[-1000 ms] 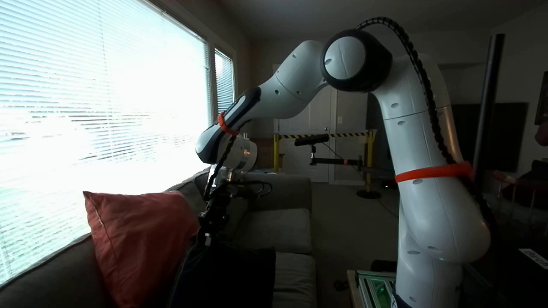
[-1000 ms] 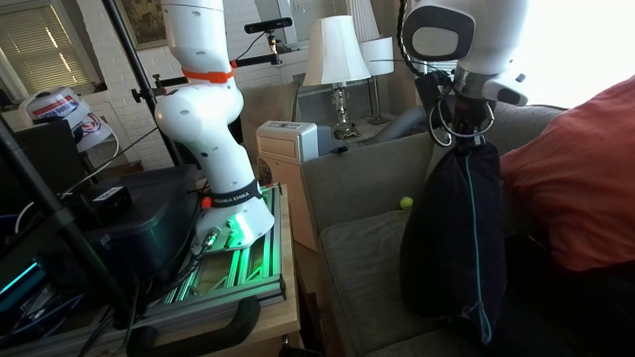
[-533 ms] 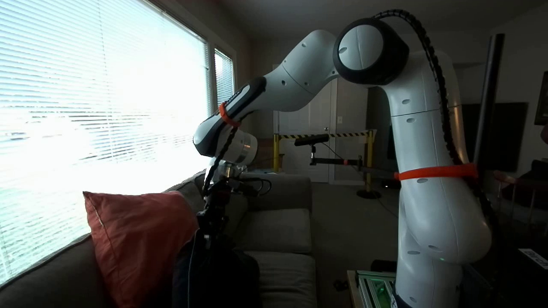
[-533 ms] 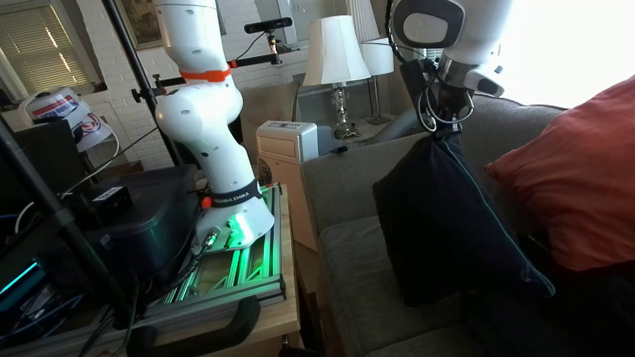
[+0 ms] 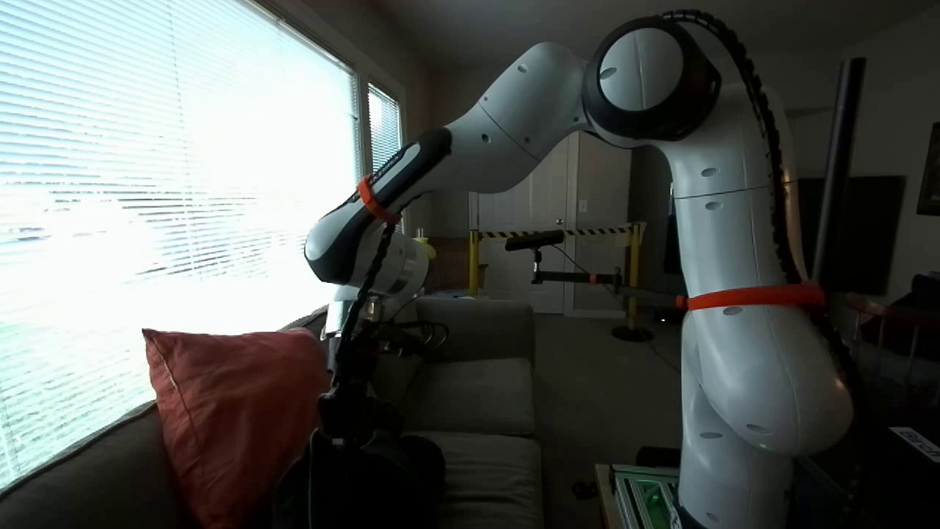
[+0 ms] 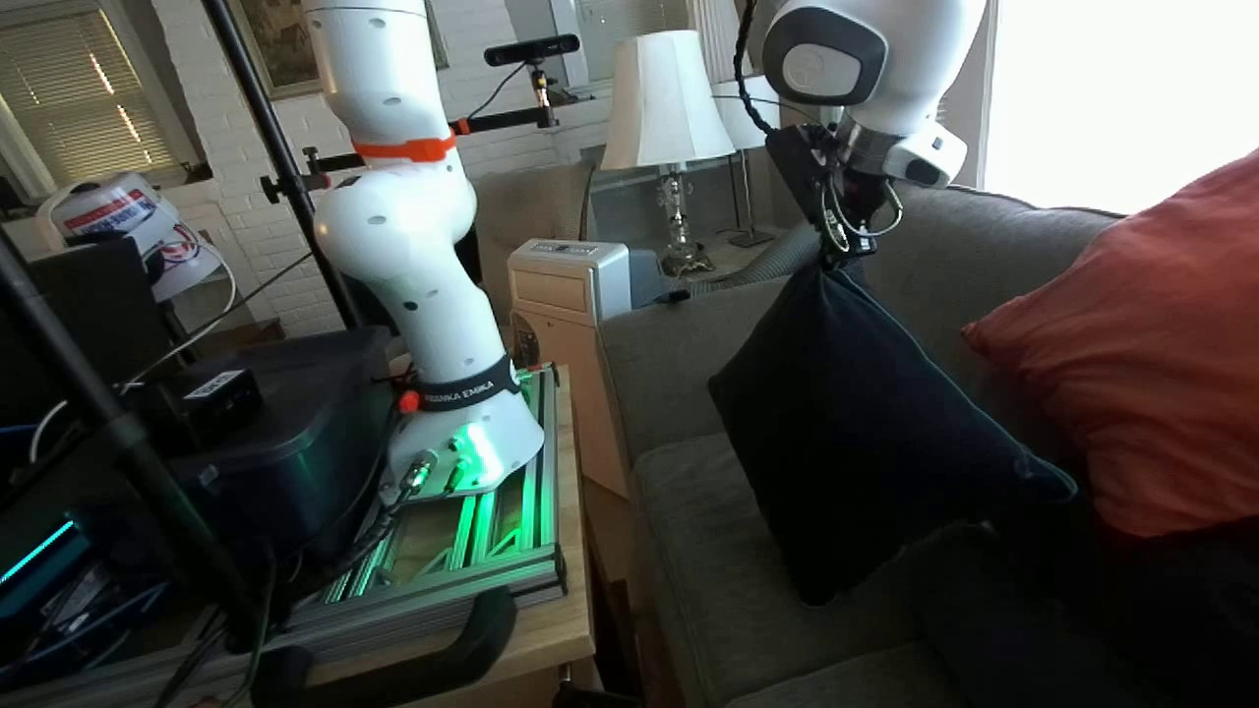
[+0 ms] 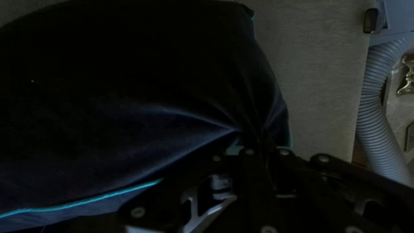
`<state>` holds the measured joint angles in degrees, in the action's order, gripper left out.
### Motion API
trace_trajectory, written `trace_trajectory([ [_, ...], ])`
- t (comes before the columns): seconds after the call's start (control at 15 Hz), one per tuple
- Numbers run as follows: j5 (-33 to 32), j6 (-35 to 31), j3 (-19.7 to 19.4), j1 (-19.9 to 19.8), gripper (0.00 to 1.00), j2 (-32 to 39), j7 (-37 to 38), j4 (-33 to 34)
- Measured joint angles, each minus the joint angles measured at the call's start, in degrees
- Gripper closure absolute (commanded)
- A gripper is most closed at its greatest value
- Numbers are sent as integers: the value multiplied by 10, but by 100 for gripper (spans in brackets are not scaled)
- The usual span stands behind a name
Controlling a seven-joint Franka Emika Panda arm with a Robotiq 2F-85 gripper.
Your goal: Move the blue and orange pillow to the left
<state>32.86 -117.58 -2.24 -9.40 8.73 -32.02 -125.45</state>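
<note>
The blue and orange pillow [image 5: 235, 411] shows a dark navy face and is in my gripper; another, coral-orange pillow leans on the sofa back, in an exterior view at the right edge [image 6: 1170, 383]. No orange part of the held pillow shows. My gripper [image 6: 844, 258] is shut on this dark navy cushion [image 6: 866, 433] with teal piping. The cushion hangs tilted from the jaws over the seat; whether its lower corner touches cannot be told. In the wrist view, the gripper [image 7: 260, 150] pinches the cushion's gathered fabric [image 7: 181, 113]. The gripper [image 5: 341, 433] is dark against the cushion in an exterior view.
The grey sofa's seat [image 6: 708, 551] and arm [image 6: 718, 354] lie beside and behind the held cushion. A window with blinds [image 5: 183, 184] is behind the sofa back. A portable air conditioner [image 6: 570, 285] and lamp [image 6: 669, 108] stand beyond the sofa arm.
My gripper has carried the dark cushion away from the orange pillow towards the sofa arm. The cushion has swung from upright to tilted and now covers a yellow-green ball. The orange pillow stays put.
</note>
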Motion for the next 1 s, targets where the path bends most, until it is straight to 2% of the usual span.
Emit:
trace_trajectory([
  [0.53, 18, -8, 45, 47, 99, 0, -48, -16],
  [1.0, 103, -109, 82, 85, 99, 7, -107, -44],
])
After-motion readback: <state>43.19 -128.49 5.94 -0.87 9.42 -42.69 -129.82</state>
